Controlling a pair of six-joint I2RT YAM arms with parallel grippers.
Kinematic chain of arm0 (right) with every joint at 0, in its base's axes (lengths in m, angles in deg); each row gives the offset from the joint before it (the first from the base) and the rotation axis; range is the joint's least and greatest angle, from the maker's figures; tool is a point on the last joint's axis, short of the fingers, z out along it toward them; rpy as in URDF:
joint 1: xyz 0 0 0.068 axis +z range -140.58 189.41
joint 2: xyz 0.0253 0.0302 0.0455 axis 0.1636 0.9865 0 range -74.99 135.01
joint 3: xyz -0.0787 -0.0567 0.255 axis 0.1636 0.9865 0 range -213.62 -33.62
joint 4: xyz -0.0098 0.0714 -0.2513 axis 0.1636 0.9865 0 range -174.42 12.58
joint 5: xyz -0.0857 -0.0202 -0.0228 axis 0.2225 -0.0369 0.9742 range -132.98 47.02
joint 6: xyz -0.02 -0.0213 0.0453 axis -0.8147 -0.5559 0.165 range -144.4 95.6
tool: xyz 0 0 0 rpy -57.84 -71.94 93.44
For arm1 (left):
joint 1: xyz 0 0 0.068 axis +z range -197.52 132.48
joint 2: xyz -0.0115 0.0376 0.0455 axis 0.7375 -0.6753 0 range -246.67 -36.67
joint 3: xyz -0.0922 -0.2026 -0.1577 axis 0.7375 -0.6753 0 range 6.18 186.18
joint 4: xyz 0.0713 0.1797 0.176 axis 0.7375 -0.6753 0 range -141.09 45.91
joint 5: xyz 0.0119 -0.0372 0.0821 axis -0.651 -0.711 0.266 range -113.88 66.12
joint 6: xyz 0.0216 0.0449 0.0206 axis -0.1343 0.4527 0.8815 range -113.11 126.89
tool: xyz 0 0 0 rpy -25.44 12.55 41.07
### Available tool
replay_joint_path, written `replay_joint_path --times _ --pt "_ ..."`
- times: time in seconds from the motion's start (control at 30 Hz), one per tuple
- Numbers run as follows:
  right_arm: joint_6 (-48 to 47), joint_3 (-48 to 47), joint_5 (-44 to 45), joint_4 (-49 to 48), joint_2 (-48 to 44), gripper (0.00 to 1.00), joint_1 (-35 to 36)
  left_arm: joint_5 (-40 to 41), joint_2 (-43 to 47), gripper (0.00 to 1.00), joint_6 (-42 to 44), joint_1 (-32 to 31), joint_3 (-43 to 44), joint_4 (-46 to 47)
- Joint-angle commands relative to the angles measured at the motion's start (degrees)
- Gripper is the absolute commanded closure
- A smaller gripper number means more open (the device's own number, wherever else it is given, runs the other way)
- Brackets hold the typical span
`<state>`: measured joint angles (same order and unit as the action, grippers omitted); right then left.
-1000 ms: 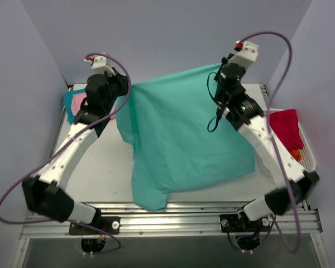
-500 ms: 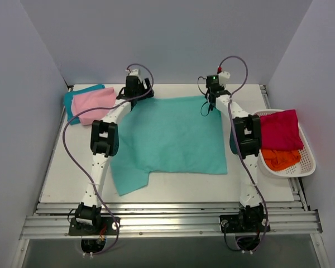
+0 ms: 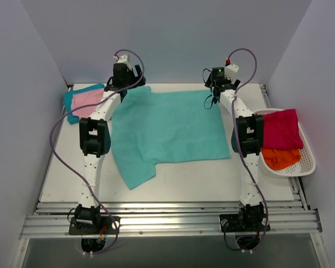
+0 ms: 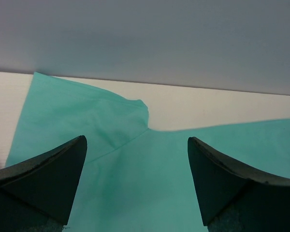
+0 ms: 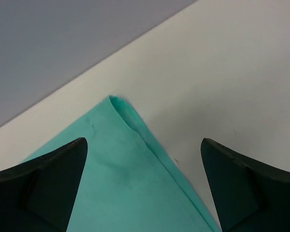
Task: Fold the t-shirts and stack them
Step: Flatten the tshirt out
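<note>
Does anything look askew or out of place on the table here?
Mildly. The mint green t-shirt lies flat but rotated against the table edges, with a sleeve-like flap jutting toward the near left. The pink t-shirt sits skewed on the teal t-shirt at far left.

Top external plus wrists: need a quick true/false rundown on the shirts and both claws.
1. The mint green t-shirt lies spread flat on the table. True.
2. The left claw is shut on the cloth. False: the left claw is open, its fingers wide apart.
3. The pale pink t-shirt lies on the teal blue t-shirt at the far left. True.
4. The basket on the right is empty. False: the basket holds the crimson t-shirt and the orange t-shirt.
5. The right claw is open, with a corner of the mint green t-shirt below it. True.
</note>
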<state>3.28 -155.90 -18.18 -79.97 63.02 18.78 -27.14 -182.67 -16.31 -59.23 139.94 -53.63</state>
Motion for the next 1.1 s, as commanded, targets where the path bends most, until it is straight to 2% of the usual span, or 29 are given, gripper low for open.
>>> replay_joint_path --times 0.0,0.07,0.1,0.13,0.2,0.23,0.3,0.33,0.4,0.43,0.47,0.7,0.9,1.07 --pt "2.1 6.9 2.6 0.3 -6.2 0.0 1.0 2.2 11.1 0.06 2.8 -0.1 -1.9 0.8" --pt "2.7 12.9 2.3 -2.3 -11.5 0.0 1.8 4.3 17.6 0.06 3.0 -0.2 -11.1 2.7" --pt "3.4 18.9 2.2 -5.6 -13.3 0.0 2.8 5.2 22.3 0.06 2.9 -0.2 -15.1 5.5" --pt "3.8 21.6 1.5 -7.2 -16.1 0.0 2.9 6.7 24.6 0.06 2.6 -0.2 -23.1 6.7" --pt "5.4 26.3 -2.4 -11.4 -18.2 0.02 3.1 8.1 28.6 0.06 2.6 -0.9 -30.3 8.5" --pt "5.5 30.1 -4.5 -13.2 -19.4 0.17 3.2 9.4 31.2 0.06 2.8 -1.1 -36.1 11.5" --pt "6.2 31.8 -8.2 -14.8 -19.3 0.39 3.2 10.7 33.2 0.06 3.1 -2.2 -40.6 13.7" --pt "6.4 31.8 -9.0 -14.6 -18.3 0.55 3.3 10.7 33.6 0.06 3.0 -2.4 -44.1 14.2" --pt "6.8 31.7 -10.9 -13.9 -17.4 0.72 3.6 10.4 33.7 0.06 2.1 -2.4 -46.1 14.6" --pt "7.2 31.9 -11.3 -13.9 -16.9 0.89 3.6 10.2 33.7 0.06 1.7 -2.4 -47.1 14.7" --pt "7.2 32.4 -11.6 -14.2 -16.6 0.98 4.0 10.2 33.7 0.06 1.6 -2.4 -47.8 14.9" --pt "8.3 37.5 -11.6 -16.6 -14.7 1.0 4.6 10.4 34.3 0.06 0.3 -2.4 -53.2 16.8" --pt "9.5 40.1 -11.5 -18.0 -12.8 1.0 4.4 10.7 34.7 0.06 -0.4 -2.4 -53.9 16.7" --pt "12.2 42.0 -7.9 -16.1 -12.0 1.0 3.5 10.8 34.9 0.06 -0.4 -2.4 -54.2 16.8"
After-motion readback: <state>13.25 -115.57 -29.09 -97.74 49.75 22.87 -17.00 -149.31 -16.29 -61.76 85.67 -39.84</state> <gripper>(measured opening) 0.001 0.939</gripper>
